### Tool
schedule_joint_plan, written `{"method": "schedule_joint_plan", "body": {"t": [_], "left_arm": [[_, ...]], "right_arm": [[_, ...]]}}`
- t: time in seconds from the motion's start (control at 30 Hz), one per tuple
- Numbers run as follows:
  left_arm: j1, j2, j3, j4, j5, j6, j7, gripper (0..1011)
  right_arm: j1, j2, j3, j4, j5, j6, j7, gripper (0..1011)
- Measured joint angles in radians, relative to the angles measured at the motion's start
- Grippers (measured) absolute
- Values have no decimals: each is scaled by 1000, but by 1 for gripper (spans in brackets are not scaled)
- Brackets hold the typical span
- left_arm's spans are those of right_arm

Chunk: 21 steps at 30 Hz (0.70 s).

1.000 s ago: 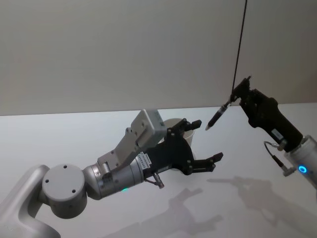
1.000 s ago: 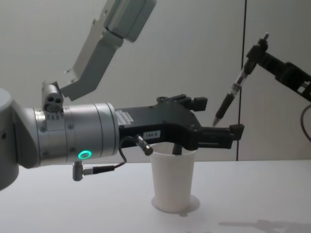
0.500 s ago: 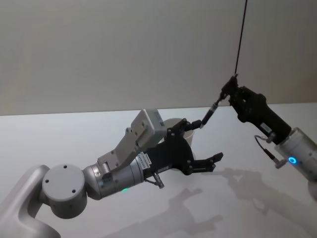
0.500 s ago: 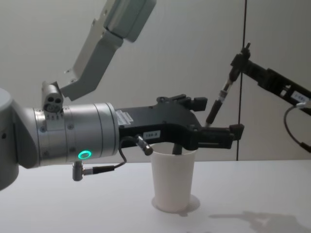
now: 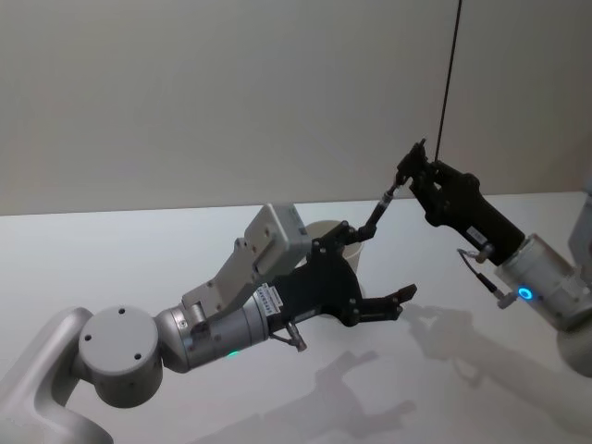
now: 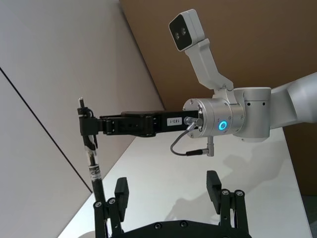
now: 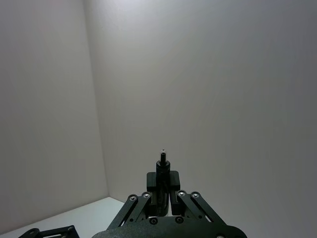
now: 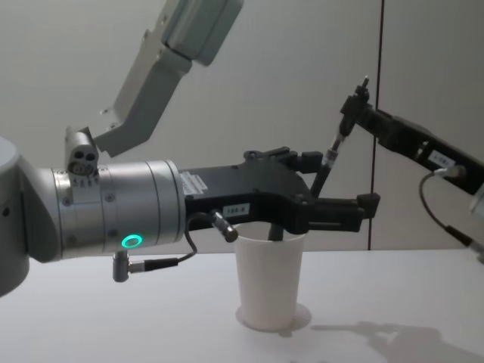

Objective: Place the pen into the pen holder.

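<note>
- Head view, lower left to centre: left gripper [image 5: 375, 268] reaches in from the lower left, jaws spread wide, nothing between them. It sits just above the cup rim, fingers reaching past it to the right; contact with the rim can't be judged.
- Centre: pen holder [image 5: 344, 248] is a white paper cup, upright on the white table [image 5: 111, 250], mostly hidden behind the left gripper in the head view. In the chest view the pen holder [image 8: 270, 280] is lower centre, mouth directly behind the left gripper [image 8: 344, 198].
- Right of centre: pen [image 5: 382, 203] hangs tilted, tip down-left toward the cup mouth, top end up-right in the clamp. In the chest view the pen [image 8: 330, 161] has its tip at about the top edge of the left gripper's lower finger, above the rim, not yet inside.
- Upper right: right gripper [image 5: 410, 174] is closed on the pen's top end; arm comes in from the lower right edge. The right wrist view shows the pads pinched on the pen's cap end.
- Key relation: cup opening lies below and to the frame-left of the pen tip, roughly along the pen's long axis. The right arm is the only one carrying it.
- Judgement: next move is likely a descent along that axis; the risk is the tip snagging a left finger.
</note>
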State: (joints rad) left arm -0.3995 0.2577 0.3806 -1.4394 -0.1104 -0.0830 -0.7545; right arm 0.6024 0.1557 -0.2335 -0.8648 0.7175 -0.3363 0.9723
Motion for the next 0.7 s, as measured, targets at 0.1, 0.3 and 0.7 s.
{"method": "schedule_joint_plan", "body": {"t": [0.1, 0.3, 0.7], "left_arm": [[0, 0, 0, 0, 0, 0, 0, 1004], [0, 0, 0, 0, 0, 0, 0, 1004], [0, 0, 0, 0, 0, 0, 0, 1004]], "right_arm": [[10, -7, -7, 21, -4, -17, -6, 132], [29, -22, -21, 60, -9, -49, -16, 132], [61, -48, -48, 126, -30, -91, -43, 132]]}}
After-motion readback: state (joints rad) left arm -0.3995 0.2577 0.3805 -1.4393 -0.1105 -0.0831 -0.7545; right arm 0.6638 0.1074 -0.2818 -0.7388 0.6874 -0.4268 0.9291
